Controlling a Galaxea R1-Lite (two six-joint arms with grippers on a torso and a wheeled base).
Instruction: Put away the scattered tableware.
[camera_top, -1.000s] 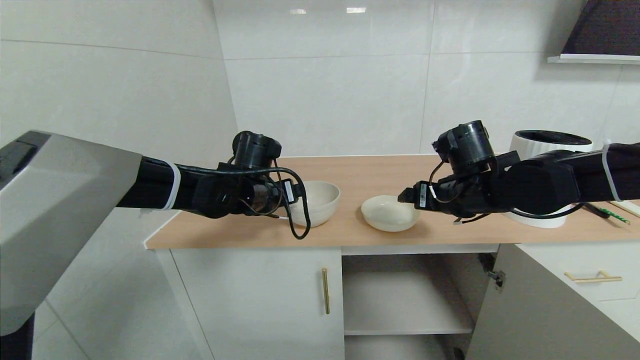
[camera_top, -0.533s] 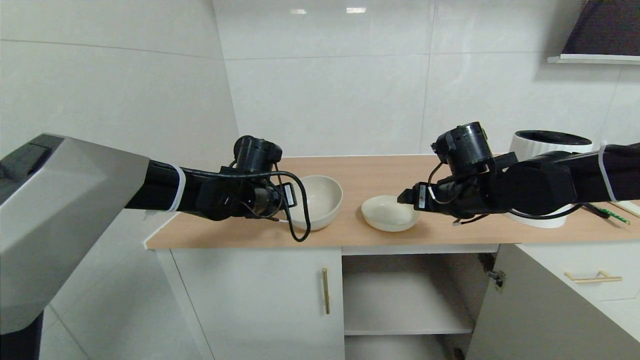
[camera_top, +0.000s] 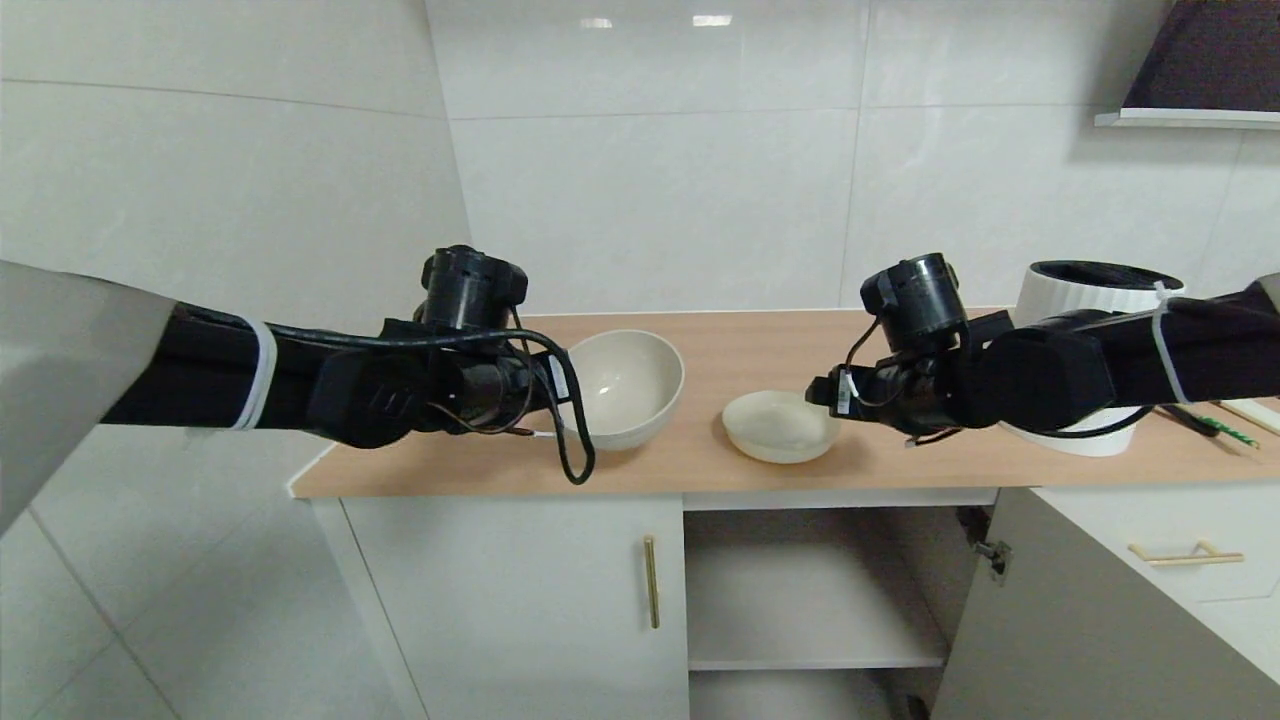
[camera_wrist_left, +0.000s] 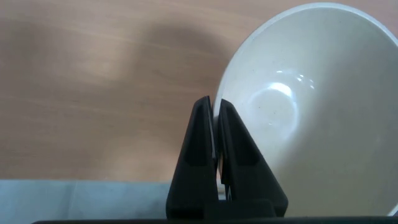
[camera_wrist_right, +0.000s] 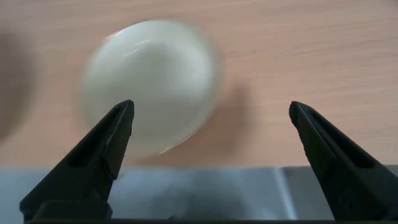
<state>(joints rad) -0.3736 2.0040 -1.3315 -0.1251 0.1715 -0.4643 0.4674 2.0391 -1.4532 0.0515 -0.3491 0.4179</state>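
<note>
Left gripper (camera_wrist_left: 216, 109) is pinched tight on the rim of the deep cream bowl (camera_top: 625, 385), fingertips hidden behind its wrist from the head camera. Right gripper (camera_wrist_right: 210, 107) is spread wide beside the shallow cream dish (camera_top: 780, 425) on the wooden counter (camera_top: 720, 350). The deep bowl's tipped up higher than a second ago

Black arms (camera_top: 200, 375) with white bands (camera_top: 258, 375) and looped black cables (camera_top: 576, 477).

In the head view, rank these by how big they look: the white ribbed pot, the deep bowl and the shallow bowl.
1. white ribbed pot, though partly hidden.
2. deep bowl.
3. shallow bowl: about as wide as the deep bowl, but far flatter.
</note>
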